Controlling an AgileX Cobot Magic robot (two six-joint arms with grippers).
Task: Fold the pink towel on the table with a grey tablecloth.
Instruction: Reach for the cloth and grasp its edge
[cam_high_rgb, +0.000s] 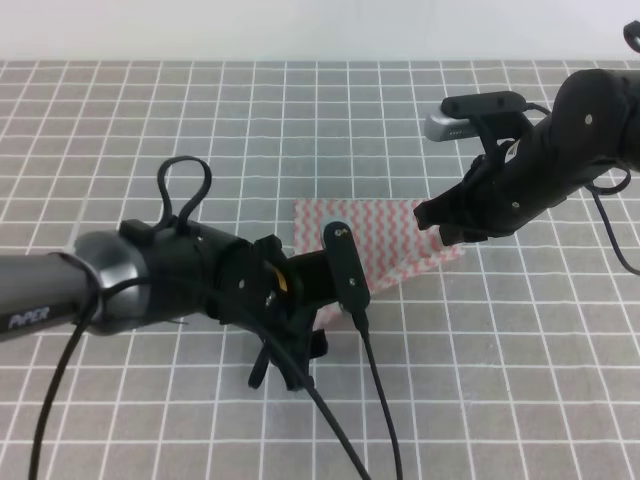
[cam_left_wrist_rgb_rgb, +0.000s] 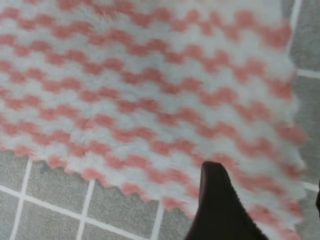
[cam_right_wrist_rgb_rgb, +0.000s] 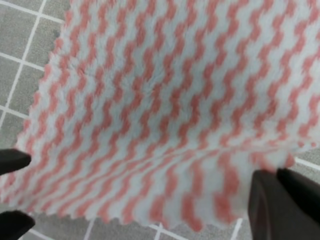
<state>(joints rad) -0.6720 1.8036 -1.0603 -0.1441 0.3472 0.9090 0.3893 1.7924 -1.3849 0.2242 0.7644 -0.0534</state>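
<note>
The pink towel (cam_high_rgb: 385, 235) lies on the table with a grey tablecloth (cam_high_rgb: 150, 120), partly covered by both arms. My left gripper (cam_high_rgb: 325, 262) is at the towel's near left edge. In the left wrist view the towel (cam_left_wrist_rgb_rgb: 150, 90) fills most of the frame, and one dark finger (cam_left_wrist_rgb_rgb: 216, 205) stands over its pinked edge, far from the other at the frame's right border; it is open. My right gripper (cam_high_rgb: 437, 225) is at the towel's right edge. Its fingers (cam_right_wrist_rgb_rgb: 285, 205) stand wide apart, with the towel's (cam_right_wrist_rgb_rgb: 165, 100) slightly raised near edge between them.
White-gridded grey cloth (cam_left_wrist_rgb_rgb: 50, 200) shows around the towel on all sides. The left arm's cables (cam_high_rgb: 375, 400) trail over the table towards the front. A pale wall runs behind the table's far edge.
</note>
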